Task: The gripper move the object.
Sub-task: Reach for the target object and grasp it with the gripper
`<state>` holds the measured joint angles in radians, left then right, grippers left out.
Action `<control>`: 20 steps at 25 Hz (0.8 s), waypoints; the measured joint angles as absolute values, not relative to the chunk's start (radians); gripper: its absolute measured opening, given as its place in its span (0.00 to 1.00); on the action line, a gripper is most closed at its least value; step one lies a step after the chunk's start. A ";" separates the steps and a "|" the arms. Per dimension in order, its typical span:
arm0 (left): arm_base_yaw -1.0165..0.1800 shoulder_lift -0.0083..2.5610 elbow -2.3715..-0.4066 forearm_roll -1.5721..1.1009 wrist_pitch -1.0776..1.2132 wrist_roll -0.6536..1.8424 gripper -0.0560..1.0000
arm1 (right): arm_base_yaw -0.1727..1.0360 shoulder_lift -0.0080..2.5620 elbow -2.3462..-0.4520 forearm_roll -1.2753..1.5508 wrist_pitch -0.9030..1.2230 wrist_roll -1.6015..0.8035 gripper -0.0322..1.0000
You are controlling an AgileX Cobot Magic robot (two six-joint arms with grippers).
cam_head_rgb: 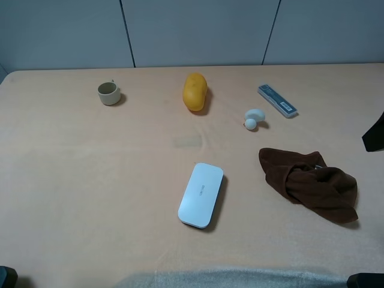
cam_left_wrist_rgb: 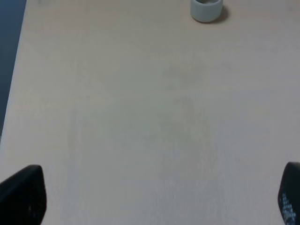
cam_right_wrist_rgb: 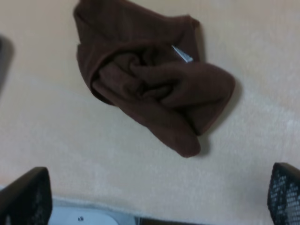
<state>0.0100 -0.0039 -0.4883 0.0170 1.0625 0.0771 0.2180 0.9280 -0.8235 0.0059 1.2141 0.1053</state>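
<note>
Looking down from the high camera, the brown cloth [cam_head_rgb: 309, 183] lies crumpled on the table [cam_head_rgb: 90, 180], well apart from a dark piece of the right arm [cam_head_rgb: 374, 133] at the frame's edge. One right claw tip shows here.

From the left wrist, the left claw [cam_left_wrist_rgb: 154, 197] is spread wide and holds nothing. Bare table lies between its fingers, and a small cup [cam_left_wrist_rgb: 206, 9] sits far ahead of it.

From the right wrist, the right claw [cam_right_wrist_rgb: 154, 199] is also spread wide and empty. The cloth lies ahead of its fingertips, within the span of the two fingers and touching neither. The task names no object, but since this claw faces the cloth, I judge the cloth to be it.

It should handle as light, soft and limp, neither fragile nor slippery, and it will likely sag and trail once lifted. The best hold is probably the thick knot of folds at its middle, beside the pale tag [cam_right_wrist_rgb: 182, 54]. A thin outer edge would likely just unfurl.
</note>
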 joint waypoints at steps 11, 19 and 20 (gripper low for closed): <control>0.010 -0.004 -0.488 0.017 1.062 0.077 0.99 | 0.218 1.122 -0.824 0.029 1.195 0.119 0.70; 0.010 -0.004 -0.488 0.017 1.062 0.077 0.99 | 0.218 1.261 -0.825 0.068 1.139 0.119 0.70; 0.010 -0.004 -0.488 0.017 1.062 0.077 0.99 | 0.218 1.282 -0.825 0.074 1.129 0.118 0.70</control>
<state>0.0100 -0.0039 -0.4883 0.0170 1.0625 0.0771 0.2180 1.2821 -0.8253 0.0741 1.1285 0.1176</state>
